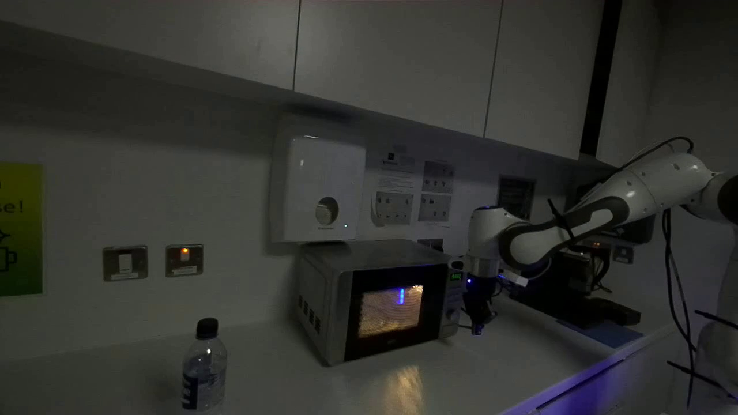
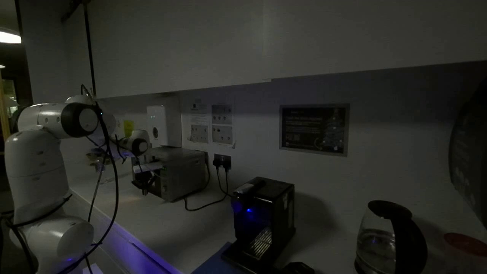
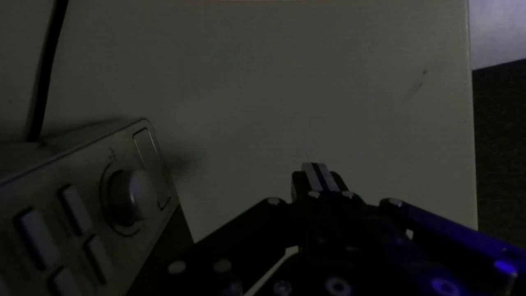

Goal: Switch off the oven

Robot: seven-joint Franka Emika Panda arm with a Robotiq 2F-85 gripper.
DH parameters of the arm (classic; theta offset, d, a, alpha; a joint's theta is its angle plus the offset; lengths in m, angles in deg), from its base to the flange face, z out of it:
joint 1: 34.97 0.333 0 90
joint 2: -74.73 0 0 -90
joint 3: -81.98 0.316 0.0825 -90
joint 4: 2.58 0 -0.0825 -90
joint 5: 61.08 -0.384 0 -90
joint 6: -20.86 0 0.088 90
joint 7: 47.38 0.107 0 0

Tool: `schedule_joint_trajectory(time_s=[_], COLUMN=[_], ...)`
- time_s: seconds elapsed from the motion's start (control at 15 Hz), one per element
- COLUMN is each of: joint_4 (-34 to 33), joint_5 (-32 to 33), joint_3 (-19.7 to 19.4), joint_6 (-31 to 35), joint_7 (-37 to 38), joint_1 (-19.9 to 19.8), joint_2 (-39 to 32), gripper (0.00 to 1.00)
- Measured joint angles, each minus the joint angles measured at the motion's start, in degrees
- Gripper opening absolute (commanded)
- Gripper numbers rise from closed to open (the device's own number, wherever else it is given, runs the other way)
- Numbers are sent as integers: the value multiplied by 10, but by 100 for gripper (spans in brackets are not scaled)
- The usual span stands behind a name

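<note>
In an exterior view, a boxy pale-grey oven (image 1: 377, 302) with a glowing dark-glass door (image 1: 395, 314) is sitting on a pale countertop (image 1: 490, 369), and I am hovering my black pincer (image 1: 477, 329) beside its control panel (image 1: 453, 302). In an exterior view, it is standing beyond a black coffee machine (image 2: 282, 207). In the wrist view, my grey fingertips (image 3: 329, 179) are pressing together, apart from the oven's round knob (image 3: 129, 197).

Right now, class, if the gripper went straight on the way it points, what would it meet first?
Most likely the countertop: the gripper points down at it, while the oven's control panel lies off to the left in the wrist view. The depth is hard to judge.
</note>
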Motion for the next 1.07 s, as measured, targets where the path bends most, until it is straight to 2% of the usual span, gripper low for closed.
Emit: schedule_joint_trajectory(time_s=[0.47, 1.07], joint_4=[0, 1], joint_5=[71, 217], joint_3=[35, 44], joint_6=[-2, 2], joint_7=[28, 172], joint_1=[16, 21], joint_2=[1, 13], gripper=[0, 0])
